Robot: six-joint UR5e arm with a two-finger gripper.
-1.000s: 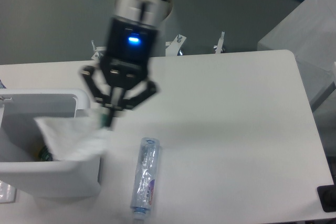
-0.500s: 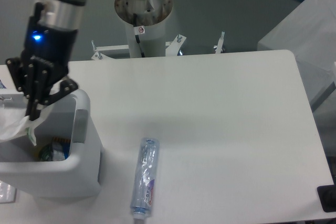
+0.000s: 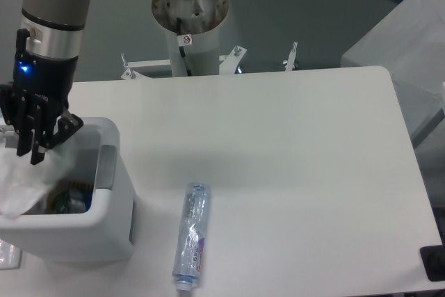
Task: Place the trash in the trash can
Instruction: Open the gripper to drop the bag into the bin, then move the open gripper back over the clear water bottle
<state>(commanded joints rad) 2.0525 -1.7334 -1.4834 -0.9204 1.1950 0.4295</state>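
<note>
Hand hanging over the trash can, pinching the plastic bag

The hand (image 3: 31, 152) is gripping the white plastic bag (image 3: 24, 184), draping into the trash can (image 3: 104, 217); right of the can, the bottle (image 3: 192, 234) is lying on the bench (image 3: 292, 158), its label print too blurred to read.

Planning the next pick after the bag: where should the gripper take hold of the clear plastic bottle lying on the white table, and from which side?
Probably the middle of the clear bluish plastic bottle, coming straight down from above. It lies flat on the white table, long axis running roughly near to far, white neck at the near edge, so the fingers should close across its narrow width. Both long sides look free of other objects.
</note>
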